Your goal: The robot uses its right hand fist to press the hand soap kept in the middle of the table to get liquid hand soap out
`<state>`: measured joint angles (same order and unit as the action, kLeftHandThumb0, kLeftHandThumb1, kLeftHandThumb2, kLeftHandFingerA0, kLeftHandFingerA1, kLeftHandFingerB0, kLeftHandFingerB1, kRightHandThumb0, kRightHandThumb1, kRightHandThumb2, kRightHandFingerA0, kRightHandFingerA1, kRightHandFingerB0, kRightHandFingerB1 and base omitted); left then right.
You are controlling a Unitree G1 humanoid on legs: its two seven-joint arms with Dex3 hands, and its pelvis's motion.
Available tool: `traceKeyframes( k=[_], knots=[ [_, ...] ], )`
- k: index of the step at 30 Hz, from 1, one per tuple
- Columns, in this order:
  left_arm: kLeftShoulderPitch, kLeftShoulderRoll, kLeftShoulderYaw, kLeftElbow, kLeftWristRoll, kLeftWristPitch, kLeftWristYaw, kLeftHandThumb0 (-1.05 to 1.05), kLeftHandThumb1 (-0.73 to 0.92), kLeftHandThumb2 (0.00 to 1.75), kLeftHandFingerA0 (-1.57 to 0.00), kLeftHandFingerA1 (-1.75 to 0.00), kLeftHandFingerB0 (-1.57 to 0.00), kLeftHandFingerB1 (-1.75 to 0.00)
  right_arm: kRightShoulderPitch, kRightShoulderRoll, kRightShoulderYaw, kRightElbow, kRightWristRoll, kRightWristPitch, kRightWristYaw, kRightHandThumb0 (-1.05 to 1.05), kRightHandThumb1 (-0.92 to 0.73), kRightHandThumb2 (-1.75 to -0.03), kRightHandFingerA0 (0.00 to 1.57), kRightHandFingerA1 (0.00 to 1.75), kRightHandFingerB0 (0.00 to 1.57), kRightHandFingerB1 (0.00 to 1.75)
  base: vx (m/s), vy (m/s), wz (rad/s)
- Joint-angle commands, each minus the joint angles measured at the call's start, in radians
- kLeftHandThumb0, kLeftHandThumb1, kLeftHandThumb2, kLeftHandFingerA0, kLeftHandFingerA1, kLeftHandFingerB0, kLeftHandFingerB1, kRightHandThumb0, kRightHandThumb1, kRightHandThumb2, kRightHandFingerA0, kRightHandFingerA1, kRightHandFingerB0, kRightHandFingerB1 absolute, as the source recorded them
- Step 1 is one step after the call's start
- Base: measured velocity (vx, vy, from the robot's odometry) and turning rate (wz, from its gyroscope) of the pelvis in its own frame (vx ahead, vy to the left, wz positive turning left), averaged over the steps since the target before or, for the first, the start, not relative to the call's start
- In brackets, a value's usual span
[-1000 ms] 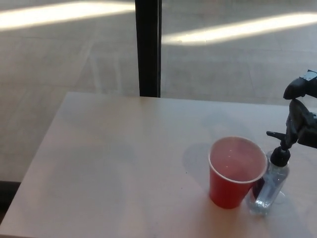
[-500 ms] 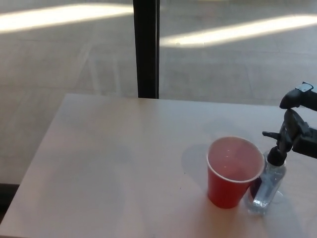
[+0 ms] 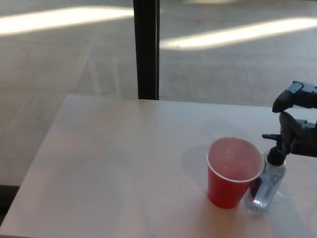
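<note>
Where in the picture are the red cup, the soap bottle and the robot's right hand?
red cup [image 3: 229, 191], head view, on its outer wall.
soap bottle [image 3: 267, 186], head view, on its clear body.
right hand [image 3: 297, 134], head view, on its middle.

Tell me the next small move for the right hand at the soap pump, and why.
Probably lower the right hand straight onto the pump head. The hand sits at the pump's top on the right, and the soap bottle stands upright beside the red cup, with the nozzle pointing toward the cup. Whether it already touches the pump is unclear.
</note>
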<state>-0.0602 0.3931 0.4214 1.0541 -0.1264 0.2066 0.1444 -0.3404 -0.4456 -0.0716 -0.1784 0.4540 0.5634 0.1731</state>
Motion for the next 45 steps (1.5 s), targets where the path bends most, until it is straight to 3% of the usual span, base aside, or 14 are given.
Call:
traceKeyframes(
  k=[1, 4, 5, 6, 7, 12, 16, 21, 28, 38, 45],
  knots=[
    [-0.002, 0.021, -0.005, -0.009, -0.004, 0.010, 0.001, -0.52, 0.92, 1.31, -0.48, -0.98, -0.25, -0.80, 0.068, -0.040, 0.051, 0.063, -0.066, 0.056, 0.054, -0.18, -0.52, -1.22, 0.94, 1.75, 0.74, 1.62, 0.00, 0.000, 0.00],
    [-0.002, 0.026, -0.012, -0.008, 0.001, 0.007, -0.005, -0.53, 0.91, 1.32, -0.46, -0.94, -0.22, -0.76, 0.070, -0.051, 0.067, 0.049, -0.063, 0.063, 0.067, -0.17, -0.53, -1.22, 0.95, 1.75, 0.75, 1.62, 0.00, 0.000, 0.00],
    [-0.001, 0.031, -0.026, 0.003, 0.013, -0.006, -0.011, -0.51, 0.92, 1.31, -0.49, -0.94, -0.24, -0.76, 0.084, -0.051, 0.087, 0.057, -0.078, 0.016, 0.089, -0.14, -0.46, -1.34, 0.98, 1.75, 0.72, 1.69, 0.00, 0.000, 0.00],
    [-0.003, 0.034, -0.028, 0.003, 0.012, -0.005, -0.011, -0.51, 0.92, 1.31, -0.49, -0.94, -0.24, -0.76, 0.085, -0.050, 0.086, 0.058, -0.078, 0.013, 0.089, -0.14, -0.46, -1.34, 0.98, 1.75, 0.72, 1.69, 0.00, 0.000, 0.00],
    [-0.008, 0.035, -0.026, 0.007, 0.009, 0.002, 0.001, -0.52, 0.92, 1.29, -0.51, -0.97, -0.26, -0.78, 0.101, -0.054, 0.103, 0.042, -0.094, 0.004, 0.087, -0.15, -0.45, -1.34, 0.92, 1.75, 0.74, 1.65, 0.00, 0.000, 0.00],
    [-0.007, 0.030, -0.022, -0.006, -0.002, 0.011, 0.005, -0.53, 0.92, 1.31, -0.48, -0.95, -0.25, -0.78, 0.135, -0.032, 0.126, 0.011, -0.103, 0.016, 0.046, -0.17, -0.55, -1.22, 0.94, 1.75, 0.75, 1.60, 0.00, 0.000, 0.00],
    [-0.002, 0.026, -0.021, -0.019, -0.002, 0.014, 0.008, -0.54, 0.92, 1.31, -0.51, -0.97, -0.30, -0.82, 0.139, -0.018, 0.138, 0.016, -0.107, 0.018, 0.043, -0.19, -0.54, -1.20, 0.98, 1.75, 0.80, 1.55, 0.00, 0.000, 0.00],
    [-0.013, 0.032, -0.021, 0.018, 0.001, -0.003, 0.007, -0.54, 0.91, 1.30, -0.48, -0.93, -0.25, -0.75, 0.137, -0.007, 0.136, 0.031, -0.096, 0.024, 0.052, -0.18, -0.53, -1.22, 1.00, 1.75, 0.84, 1.55, 0.00, 0.000, 0.00],
    [-0.013, 0.030, -0.015, -0.002, -0.006, 0.006, 0.006, -0.54, 0.92, 1.31, -0.51, -0.97, -0.32, -0.83, 0.144, -0.028, 0.136, 0.061, -0.119, 0.007, 0.057, -0.21, -0.51, -1.27, 0.96, 1.75, 0.76, 1.63, 0.00, 0.000, 0.00],
    [-0.015, 0.033, -0.007, -0.016, -0.012, 0.016, 0.002, -0.55, 0.92, 1.33, -0.46, -0.93, -0.23, -0.76, 0.162, -0.039, 0.183, 0.087, -0.117, 0.023, 0.097, -0.23, -0.45, -1.34, 0.99, 1.75, 0.72, 1.65, 0.00, 0.000, 0.00],
    [-0.026, 0.037, -0.008, 0.012, -0.008, -0.001, 0.003, -0.55, 0.92, 1.31, -0.50, -0.97, -0.22, -0.76, 0.178, -0.054, 0.231, 0.092, -0.111, 0.049, 0.111, -0.24, -0.47, -1.29, 0.98, 1.75, 0.68, 1.65, 0.00, 0.000, 0.00]
  ],
)
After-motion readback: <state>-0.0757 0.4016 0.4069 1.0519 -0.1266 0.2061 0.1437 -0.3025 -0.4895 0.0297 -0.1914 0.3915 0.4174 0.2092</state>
